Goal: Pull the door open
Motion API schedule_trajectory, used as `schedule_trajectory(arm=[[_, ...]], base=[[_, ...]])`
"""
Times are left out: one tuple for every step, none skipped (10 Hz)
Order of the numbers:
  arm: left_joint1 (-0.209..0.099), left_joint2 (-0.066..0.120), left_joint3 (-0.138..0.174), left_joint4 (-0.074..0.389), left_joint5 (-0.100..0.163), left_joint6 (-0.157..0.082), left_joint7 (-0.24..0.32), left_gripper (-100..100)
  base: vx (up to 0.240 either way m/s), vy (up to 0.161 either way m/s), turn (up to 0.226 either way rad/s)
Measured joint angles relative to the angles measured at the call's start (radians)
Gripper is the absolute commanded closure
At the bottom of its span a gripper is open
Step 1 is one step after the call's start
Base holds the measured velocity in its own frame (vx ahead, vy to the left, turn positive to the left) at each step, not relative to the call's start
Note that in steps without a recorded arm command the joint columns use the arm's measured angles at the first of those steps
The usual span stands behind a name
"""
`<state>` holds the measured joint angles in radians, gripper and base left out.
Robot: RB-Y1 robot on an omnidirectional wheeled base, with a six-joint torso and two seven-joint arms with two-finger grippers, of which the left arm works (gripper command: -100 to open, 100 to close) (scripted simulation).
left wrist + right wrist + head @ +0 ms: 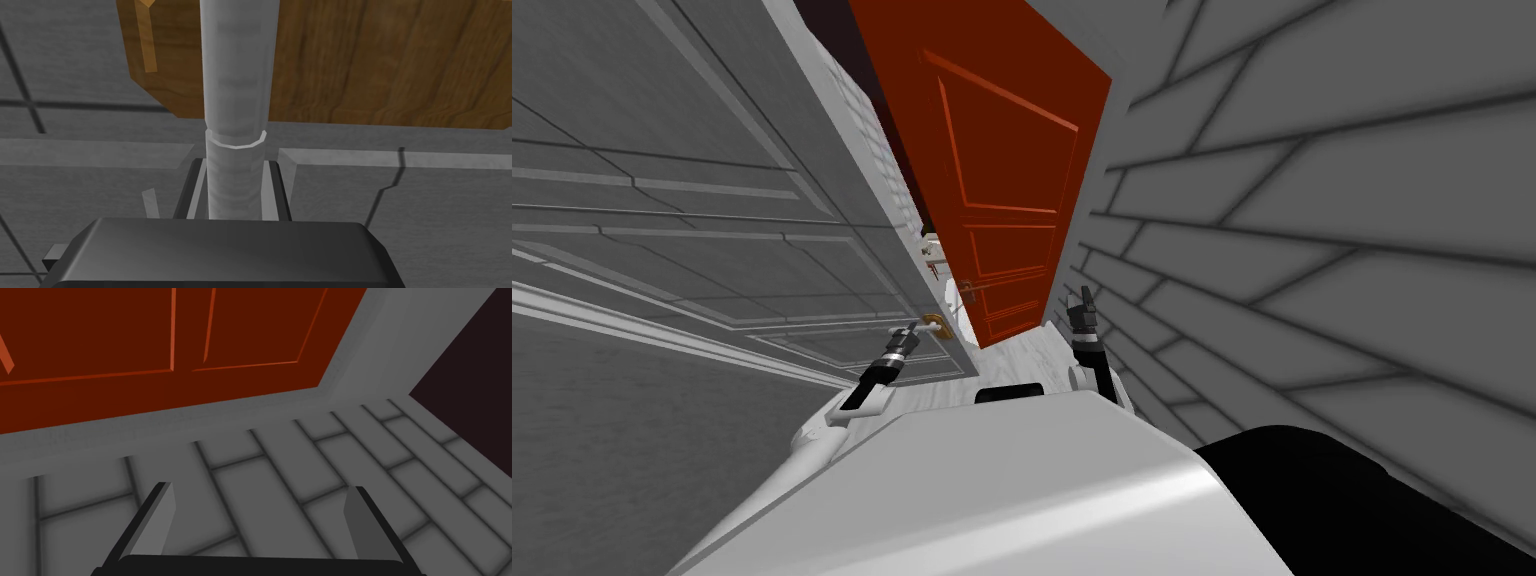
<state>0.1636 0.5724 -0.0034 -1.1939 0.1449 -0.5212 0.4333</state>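
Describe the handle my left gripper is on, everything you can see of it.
The handle is a plain light grey round bar with a thin ring seam partway along. It runs straight out from the left gripper, whose fingers press its sides. Behind it sits a brown wood-grain plate, mounted on the grey panelled door.

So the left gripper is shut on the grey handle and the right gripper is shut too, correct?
Not quite. The right gripper is open: the right wrist view shows its fingers well apart, holding nothing. The left gripper is shut on the grey handle.
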Motion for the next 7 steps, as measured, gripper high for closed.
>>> schedule_trajectory(arm=[[0.011,0.013,-0.01,0.0,0.0,-0.017,0.012,100],[0.021,0.026,-0.022,0.002,-0.001,-0.035,0.025,100],[0.034,0.035,-0.032,-0.005,-0.001,-0.048,0.035,100],[0.047,0.045,-0.042,-0.012,-0.002,-0.061,0.043,100],[0.051,0.045,-0.045,-0.012,-0.003,-0.063,0.045,100],[0.06,0.054,-0.046,-0.012,-0.002,-0.07,0.049,100],[0.065,0.066,-0.049,-0.011,-0.001,-0.086,0.058,100]], base=[[-0.23,0.103,-0.133],[-0.224,0.113,-0.134],[-0.194,0.089,-0.119],[-0.088,0.037,-0.019],[-0.154,0.05,-0.135],[-0.226,0.092,-0.171],[-0.235,0.097,-0.163]])
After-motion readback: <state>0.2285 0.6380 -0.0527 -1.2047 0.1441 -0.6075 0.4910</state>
